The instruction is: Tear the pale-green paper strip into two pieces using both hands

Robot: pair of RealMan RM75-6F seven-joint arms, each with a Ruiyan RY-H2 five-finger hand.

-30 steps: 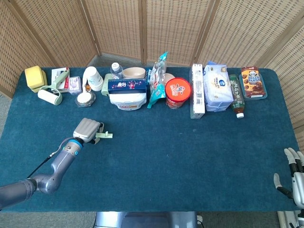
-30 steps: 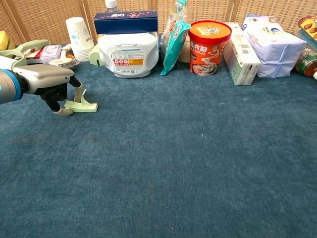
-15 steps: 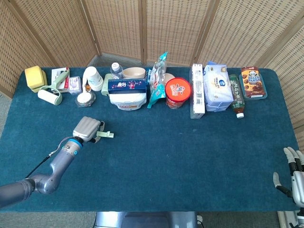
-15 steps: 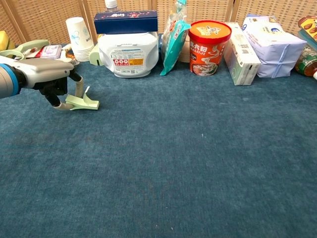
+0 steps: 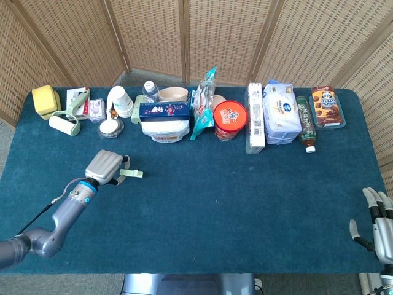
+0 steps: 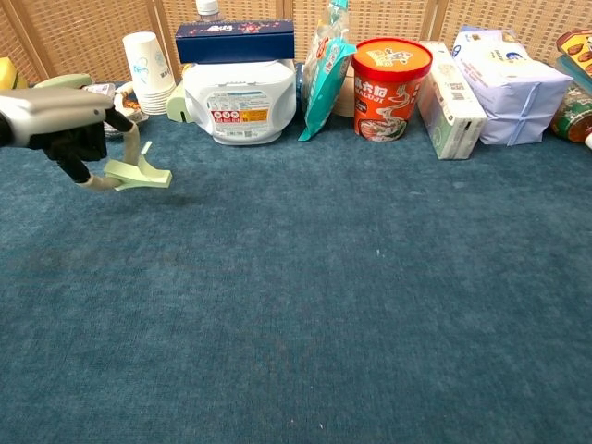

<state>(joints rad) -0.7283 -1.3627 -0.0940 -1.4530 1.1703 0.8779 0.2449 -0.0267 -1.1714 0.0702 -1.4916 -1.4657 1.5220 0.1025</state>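
My left robot hand [image 6: 65, 129] pinches pale-green paper strip [image 6: 137, 174], raised off counter [image 6: 324, 305]. My right robot hand [image 5: 379, 226] spread, empty, far off. Strip untorn; tear remains.

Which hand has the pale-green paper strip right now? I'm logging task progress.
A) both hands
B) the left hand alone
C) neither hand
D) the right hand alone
B: the left hand pinches the pale-green paper strip, while the right hand hangs at the table's right edge.
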